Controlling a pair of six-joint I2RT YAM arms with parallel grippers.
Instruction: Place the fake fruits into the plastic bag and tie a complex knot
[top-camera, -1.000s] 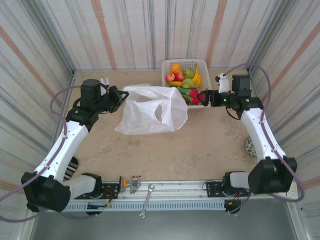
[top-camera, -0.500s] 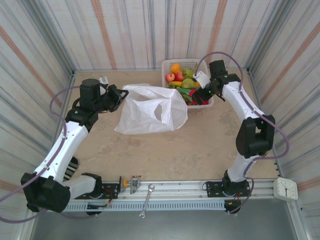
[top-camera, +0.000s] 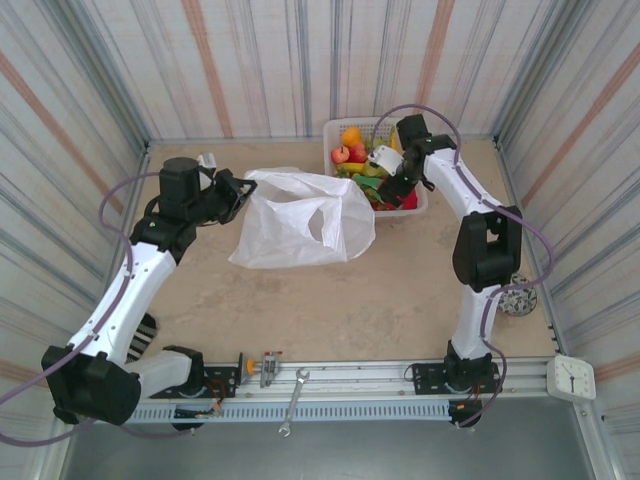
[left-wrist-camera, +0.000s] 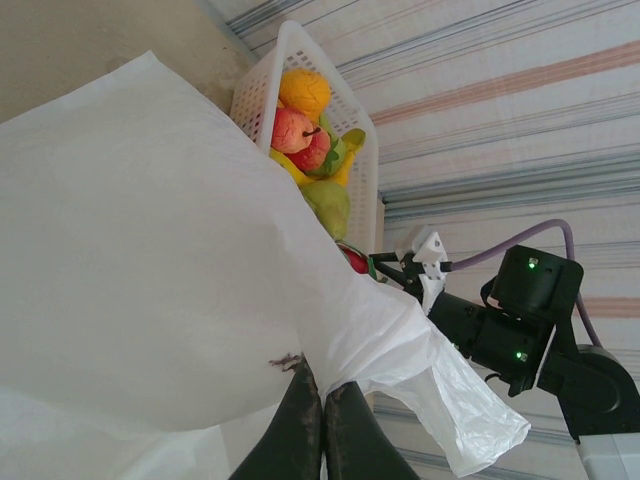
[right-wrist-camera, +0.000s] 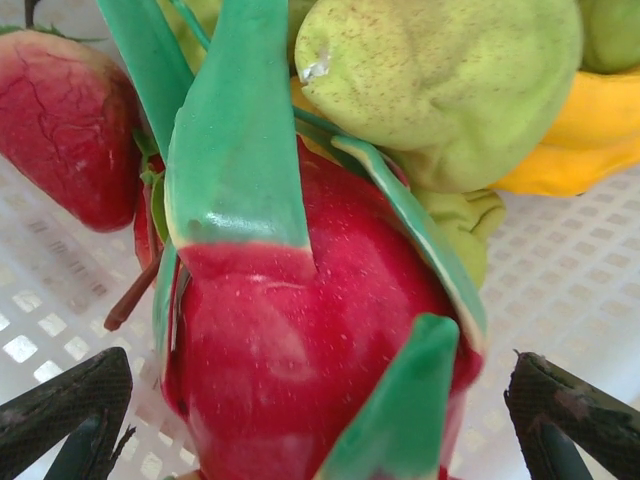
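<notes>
The white plastic bag (top-camera: 300, 225) lies crumpled on the table, its left edge lifted by my left gripper (top-camera: 236, 196). In the left wrist view the gripper (left-wrist-camera: 322, 388) is shut on a fold of the bag (left-wrist-camera: 150, 250). The fake fruits sit in the white basket (top-camera: 335, 128): an orange (top-camera: 351, 135), a red apple (top-camera: 341, 153) and a green pear (top-camera: 376, 167). My right gripper (top-camera: 386, 184) hangs over the basket. It is open (right-wrist-camera: 315, 378), a finger on either side of the pink dragon fruit (right-wrist-camera: 310, 340). A pear (right-wrist-camera: 450, 80), apple (right-wrist-camera: 65, 120) and banana (right-wrist-camera: 580, 140) lie behind it.
A wrench (top-camera: 293, 400) lies on the rail at the near edge. A small clock (top-camera: 572, 377) sits at the near right, and a round patterned object (top-camera: 517, 298) lies by the right wall. Striped walls close in the table on three sides.
My right arm has swung from the basket's right side to over the basket and brought its open gripper down around the dragon fruit. The left gripper and the bag have stayed put.
</notes>
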